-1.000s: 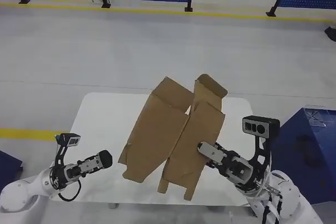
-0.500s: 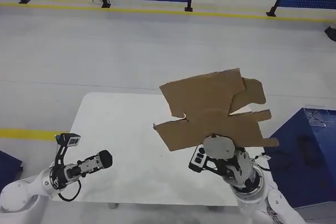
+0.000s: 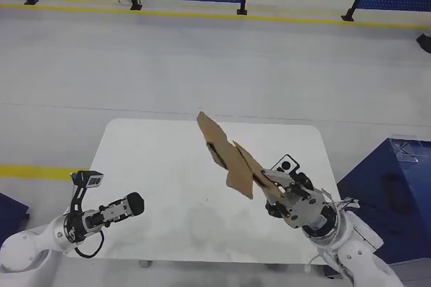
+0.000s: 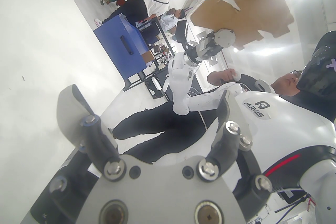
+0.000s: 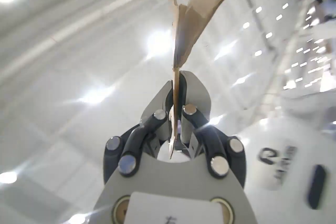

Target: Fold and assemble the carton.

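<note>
The fingers (image 5: pixel 197 93) of your right gripper (image 5: pixel 177 80) are clamped on one thin edge of the flat carton (image 3: pixel 233 165), raised edge-on above the table (image 3: pixel 151 158). It looks light and floppy, so a hold nearer a crease should be firmer. Your left gripper (image 4: pixel 147 101) gapes wide, empty.

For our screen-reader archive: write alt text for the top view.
The right gripper is shut on a flattened brown cardboard carton, holding it tilted, nearly edge-on, over a white rounded table. The left gripper sits open near the table's near-left corner, apart from the carton.
</note>
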`<control>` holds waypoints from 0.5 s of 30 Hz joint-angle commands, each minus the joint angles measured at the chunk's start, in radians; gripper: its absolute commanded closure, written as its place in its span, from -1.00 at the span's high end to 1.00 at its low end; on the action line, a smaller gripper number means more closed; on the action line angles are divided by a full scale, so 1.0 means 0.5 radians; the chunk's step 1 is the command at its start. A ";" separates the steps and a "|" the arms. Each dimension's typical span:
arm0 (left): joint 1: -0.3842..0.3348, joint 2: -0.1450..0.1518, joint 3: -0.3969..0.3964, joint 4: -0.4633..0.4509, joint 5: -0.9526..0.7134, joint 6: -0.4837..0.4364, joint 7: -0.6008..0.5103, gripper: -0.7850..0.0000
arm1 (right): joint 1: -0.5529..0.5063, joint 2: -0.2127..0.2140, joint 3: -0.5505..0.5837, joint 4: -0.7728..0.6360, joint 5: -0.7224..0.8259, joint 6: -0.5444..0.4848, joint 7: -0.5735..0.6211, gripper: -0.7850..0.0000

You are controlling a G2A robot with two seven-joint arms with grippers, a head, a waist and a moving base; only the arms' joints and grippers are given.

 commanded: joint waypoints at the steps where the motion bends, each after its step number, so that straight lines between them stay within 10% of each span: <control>1: 0.000 0.000 0.000 0.000 0.000 0.000 0.000 1.00 | -0.006 0.009 0.012 0.075 -0.501 -0.100 0.139 -1.00; 15: 0.000 0.000 0.000 0.000 0.000 0.000 0.000 1.00 | 0.133 0.044 0.010 0.573 -1.454 -0.442 0.724 -1.00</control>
